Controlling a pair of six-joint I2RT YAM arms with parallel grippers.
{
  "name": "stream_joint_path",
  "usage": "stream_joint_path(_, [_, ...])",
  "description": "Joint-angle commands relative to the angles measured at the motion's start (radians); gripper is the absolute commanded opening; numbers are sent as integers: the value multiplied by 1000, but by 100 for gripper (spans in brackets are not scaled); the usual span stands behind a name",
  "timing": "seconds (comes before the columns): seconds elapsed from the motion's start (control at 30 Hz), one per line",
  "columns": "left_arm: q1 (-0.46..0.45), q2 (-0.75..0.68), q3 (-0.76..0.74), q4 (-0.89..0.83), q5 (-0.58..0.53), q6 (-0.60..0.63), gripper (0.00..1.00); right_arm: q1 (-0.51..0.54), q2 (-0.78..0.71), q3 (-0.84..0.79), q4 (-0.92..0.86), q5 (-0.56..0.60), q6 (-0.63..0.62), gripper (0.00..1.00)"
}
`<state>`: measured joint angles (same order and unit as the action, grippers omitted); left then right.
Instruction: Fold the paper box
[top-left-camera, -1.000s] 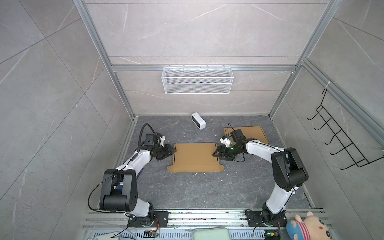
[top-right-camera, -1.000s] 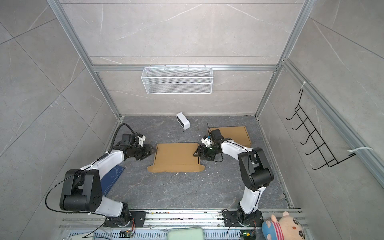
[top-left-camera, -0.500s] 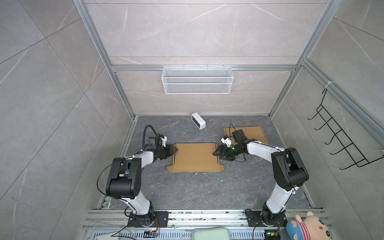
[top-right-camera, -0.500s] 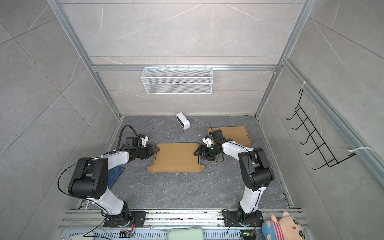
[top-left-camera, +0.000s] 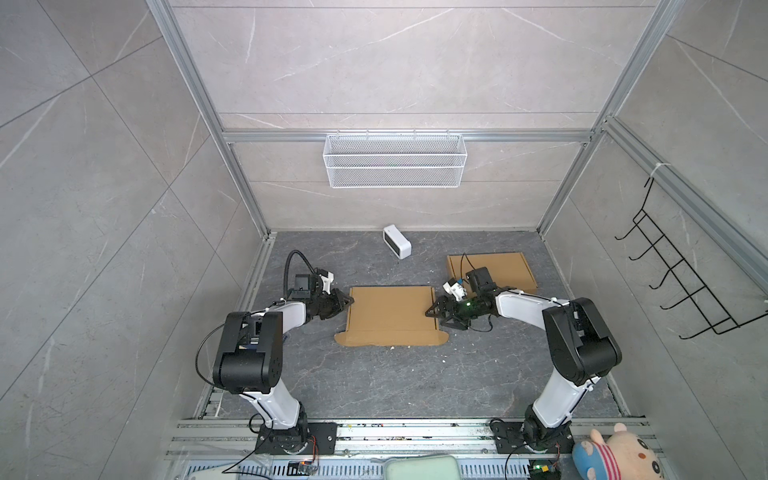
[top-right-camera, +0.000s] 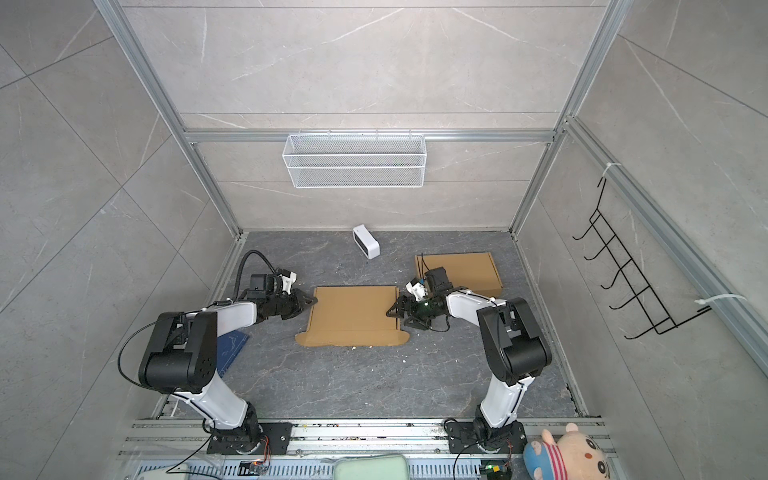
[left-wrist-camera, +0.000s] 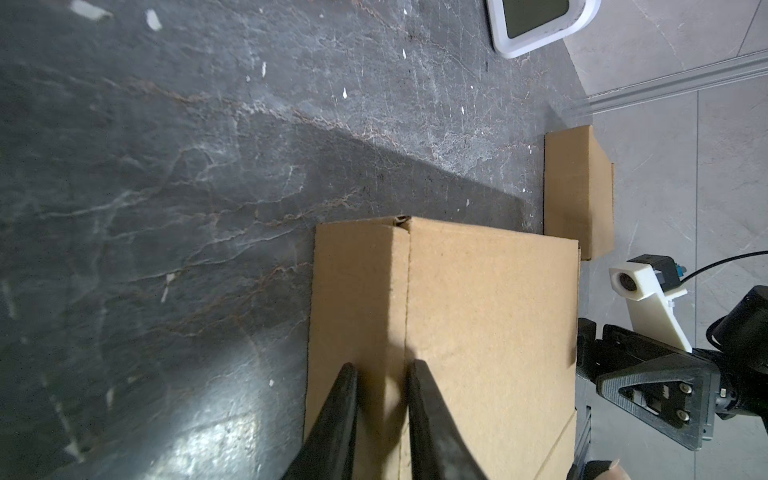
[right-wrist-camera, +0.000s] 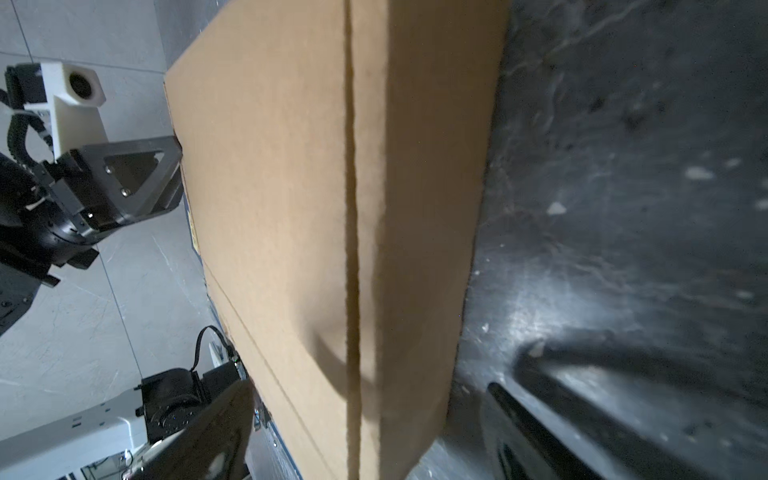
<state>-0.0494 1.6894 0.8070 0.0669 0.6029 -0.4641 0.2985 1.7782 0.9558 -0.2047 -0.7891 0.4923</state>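
Grey stone-look table (top-left-camera: 374, 382) is carrying everything. Paper box (top-left-camera: 390, 316) is lying flat at mid-table, a shallow tan box with upright side walls and a flap along its near edge. In both top views it is sitting between the two arms.

A second, smaller cardboard piece (top-left-camera: 505, 268) is lying beyond the box's far corner on the right arm's side, apart from it.

Left gripper (top-left-camera: 348, 301) is meeting the box's edge on the left arm's side. In the left wrist view its fingers (left-wrist-camera: 343, 419) are standing close together with the box's edge strip between them. Pinching or only straddling, cannot tell from this angle.

Right gripper (top-left-camera: 433, 312) is sitting at the box's opposite edge, jaws spread wide, one finger (right-wrist-camera: 561, 419) over bare table just beside the box.

Small white device (top-left-camera: 397, 242) is lying beyond the box's far edge, well apart.
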Motion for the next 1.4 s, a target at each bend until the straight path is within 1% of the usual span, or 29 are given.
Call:
stream_joint_path(0.0, [18, 60, -5, -169, -134, 24, 22, -5, -18, -14, 74, -50, 41, 90])
stream_joint_path(0.2, [25, 70, 17, -218, -148, 21, 21, -5, -50, -27, 71, -47, 48, 94])
stream_joint_path(0.37, [26, 71, 29, -251, -166, 31, 19, -4, -47, -52, 95, -58, 65, 99])
stream_joint_path(0.57, [26, 75, 37, -275, -187, 40, 18, -3, -31, -65, 123, -71, 87, 99])
stream_joint_path(0.73, [26, 85, 45, -285, -191, 42, 18, 15, 13, -79, 213, -104, 146, 98])
stream_joint_path(0.9, [26, 92, 45, -282, -192, 44, 18, 40, 67, -77, 344, -151, 236, 92])
stream_joint_path(1.1, [27, 93, 49, -282, -192, 45, 17, 73, 86, -69, 441, -187, 285, 88])
stream_joint_path(1.13, [26, 94, 48, -284, -191, 46, 18, 78, 89, -67, 442, -191, 285, 87])
stream_joint_path(1.2, [26, 96, 50, -288, -193, 46, 17, 73, 85, -54, 357, -156, 233, 87])
stream_joint_path(1.3, [28, 90, 51, -308, -229, 46, 16, 46, 46, -48, 216, -85, 162, 91])
stream_joint_path(1.37, [31, 88, 51, -309, -232, 43, 13, 33, 20, -38, 135, -42, 120, 95])
